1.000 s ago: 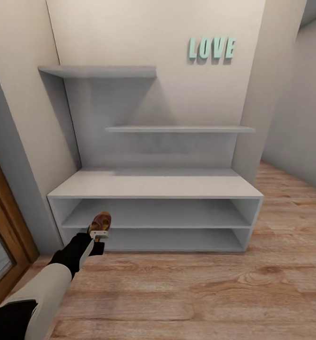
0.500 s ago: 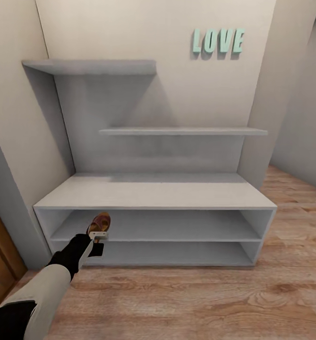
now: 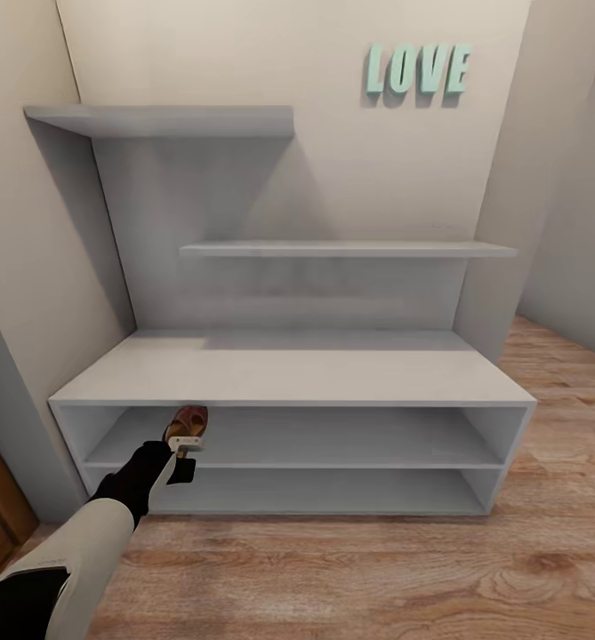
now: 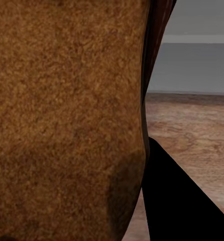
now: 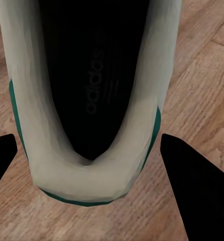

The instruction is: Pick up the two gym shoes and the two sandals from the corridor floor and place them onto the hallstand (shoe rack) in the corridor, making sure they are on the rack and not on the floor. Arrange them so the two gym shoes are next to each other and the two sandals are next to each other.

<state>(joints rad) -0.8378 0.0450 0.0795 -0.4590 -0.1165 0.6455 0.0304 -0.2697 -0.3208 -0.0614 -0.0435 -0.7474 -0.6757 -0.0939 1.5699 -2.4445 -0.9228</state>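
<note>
Sandal [image 3: 188,424] in my left jaws [image 3: 184,442], lower left of the head view: I hold it clamped by one end, its brown length pointing up and away from me, right at the front edge of the rack's [image 3: 288,373] upper open shelf near its left end. Whether it touches the shelf board I cannot tell. In the left wrist view the sandal's [image 4: 67,120] brown leather covers the left two thirds of the frame, with one dark finger [image 4: 182,201] at lower right, and past it the plank floor [image 4: 192,125] and the grey foot of the rack [image 4: 192,65].

The rack stands against the pale wall, centre of the head view: a low grey surface with two open shelf levels under it and two stepped wall shelves above. Mint letters [image 3: 417,69] spelling LOVE hang on the wall at upper right. The wood floor [image 3: 377,578] runs across the bottom of the frame.

In the right wrist view my right jaws [image 5: 87,150] hold a gym shoe [image 5: 87,165] by its heel end, white rim, green trim, dark inside; the fingers [image 5: 197,186] flank it at the lower corners, with floor planks behind.
</note>
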